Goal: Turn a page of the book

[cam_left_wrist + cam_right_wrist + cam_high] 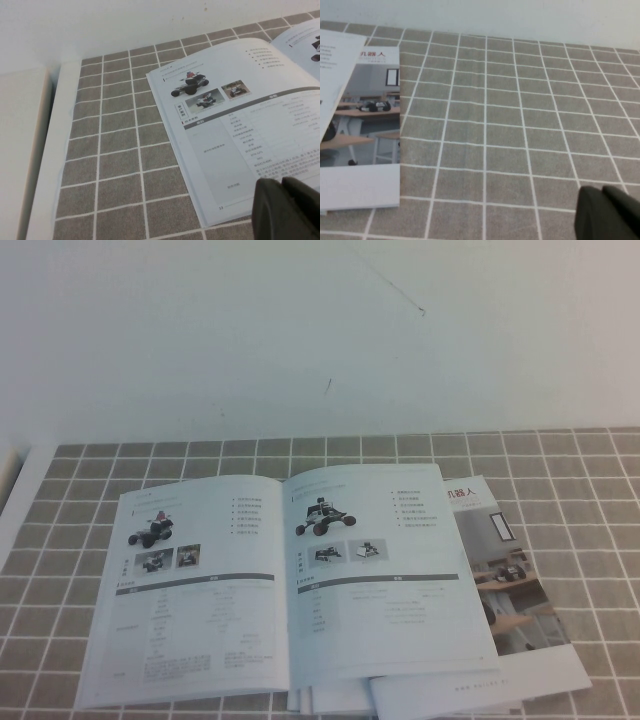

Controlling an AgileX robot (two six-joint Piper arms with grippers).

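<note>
The book (280,580) lies open and flat on the tiled mat. Its left page (195,590) shows a small vehicle with a red top, two photos and a table under a dark bar. Its right page (385,570) shows a wheeled buggy and a table. The left page also shows in the left wrist view (225,125). My left gripper (282,182) is shut and empty, held well above the table, short of that page's near edge. My right gripper (602,189) is shut and empty over bare mat, to the right of the book. Neither gripper shows in the high view.
A brochure (515,585) with a room photo and red characters lies under the book's right side, and shows in the right wrist view (365,115). The grey tiled mat (590,490) covers the table. A white table edge (50,150) and white block (20,150) lie left.
</note>
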